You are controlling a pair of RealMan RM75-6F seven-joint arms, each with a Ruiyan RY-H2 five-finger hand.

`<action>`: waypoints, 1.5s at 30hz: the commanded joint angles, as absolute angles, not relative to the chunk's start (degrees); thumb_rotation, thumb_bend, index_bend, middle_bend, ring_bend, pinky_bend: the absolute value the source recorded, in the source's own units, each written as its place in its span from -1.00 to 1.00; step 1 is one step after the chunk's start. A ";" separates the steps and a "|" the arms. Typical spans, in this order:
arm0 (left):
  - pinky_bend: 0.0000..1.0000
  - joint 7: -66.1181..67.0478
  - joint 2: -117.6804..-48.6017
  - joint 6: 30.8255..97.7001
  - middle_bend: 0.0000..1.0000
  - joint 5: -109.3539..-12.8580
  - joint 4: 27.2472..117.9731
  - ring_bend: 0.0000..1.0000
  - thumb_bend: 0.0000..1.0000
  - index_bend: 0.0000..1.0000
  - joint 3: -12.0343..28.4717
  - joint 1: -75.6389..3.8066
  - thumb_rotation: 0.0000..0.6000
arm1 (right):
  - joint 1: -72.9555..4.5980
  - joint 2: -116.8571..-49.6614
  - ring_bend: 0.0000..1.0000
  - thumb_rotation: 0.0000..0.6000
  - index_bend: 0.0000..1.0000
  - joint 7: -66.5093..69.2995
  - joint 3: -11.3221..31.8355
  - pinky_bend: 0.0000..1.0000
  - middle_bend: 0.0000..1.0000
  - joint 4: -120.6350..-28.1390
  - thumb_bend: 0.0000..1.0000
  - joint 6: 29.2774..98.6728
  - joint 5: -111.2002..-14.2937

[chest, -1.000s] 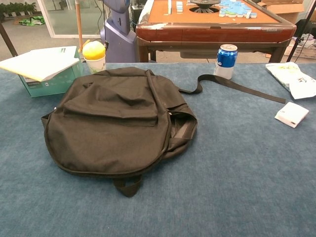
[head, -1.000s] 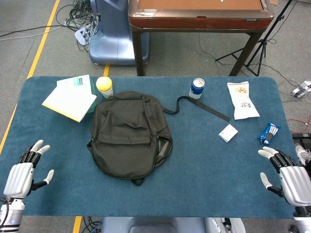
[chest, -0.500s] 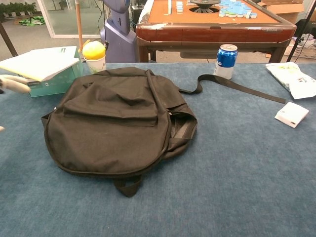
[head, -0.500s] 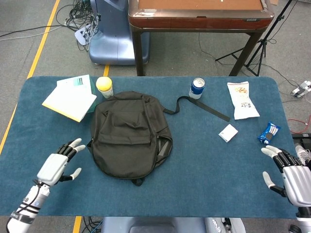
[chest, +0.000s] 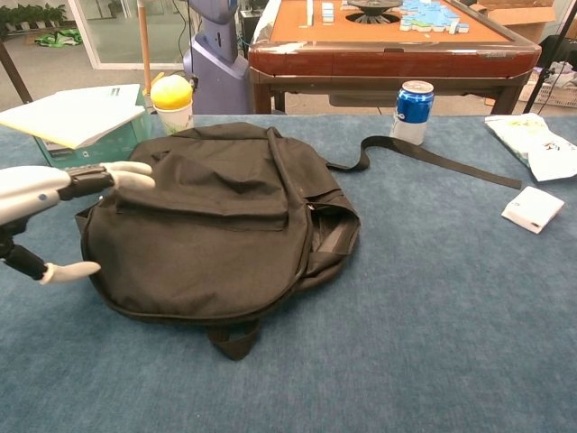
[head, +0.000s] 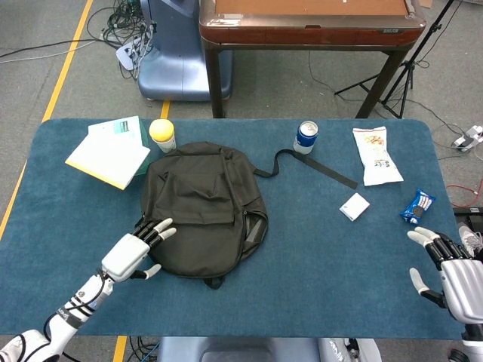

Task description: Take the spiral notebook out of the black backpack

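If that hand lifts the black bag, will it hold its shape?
Probably not: the black backpack lies flat and creased, so it looks soft and likely sags. Its loose strap would probably trail. The left hand nears its edge.

We are holding our left hand (chest: pixel 41 203), fingers apart and empty, at the left edge of the black backpack (chest: pixel 216 225) lying flat on the blue table (chest: pixel 433 307), with its strap (chest: pixel 433 155) trailing toward the blue can (chest: pixel 414 110).

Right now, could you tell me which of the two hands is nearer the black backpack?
The left hand: its fingertips reach the black backpack's near-left edge, while the right hand stays at the table's near right edge.
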State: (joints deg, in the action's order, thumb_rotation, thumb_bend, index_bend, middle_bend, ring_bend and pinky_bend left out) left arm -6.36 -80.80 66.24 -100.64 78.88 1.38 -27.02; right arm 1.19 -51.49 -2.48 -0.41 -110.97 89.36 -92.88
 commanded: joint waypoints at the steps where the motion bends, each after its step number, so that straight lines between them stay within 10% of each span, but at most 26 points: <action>1: -0.87 -4.54 -83.92 65.55 -1.00 -103.68 74.07 -0.95 -0.47 -0.82 0.46 -29.97 1.00 | 1.51 -51.30 -0.67 1.00 -0.55 -2.58 -0.56 -0.40 -0.61 -111.09 -0.21 89.68 -92.92; 24: -0.87 -4.38 -91.56 62.75 -1.00 -100.85 60.04 -0.96 -0.51 -0.88 -1.59 -35.30 1.00 | 2.94 -51.34 -0.67 1.00 -0.55 -1.83 -0.92 -0.40 -0.61 -110.41 -0.21 90.77 -92.59; 45: -0.87 -10.59 -92.87 62.37 -0.95 -91.77 63.43 -0.91 0.08 0.02 1.96 -35.82 1.00 | 3.54 -51.50 -0.67 1.00 -0.55 -0.62 -0.86 -0.40 -0.61 -109.29 -0.21 91.23 -92.49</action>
State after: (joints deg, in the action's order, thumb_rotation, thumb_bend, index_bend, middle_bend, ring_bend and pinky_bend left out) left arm -9.37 -93.12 62.41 -93.03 62.27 1.14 -36.05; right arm 3.55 -51.50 -0.62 -0.87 -109.29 91.23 -92.49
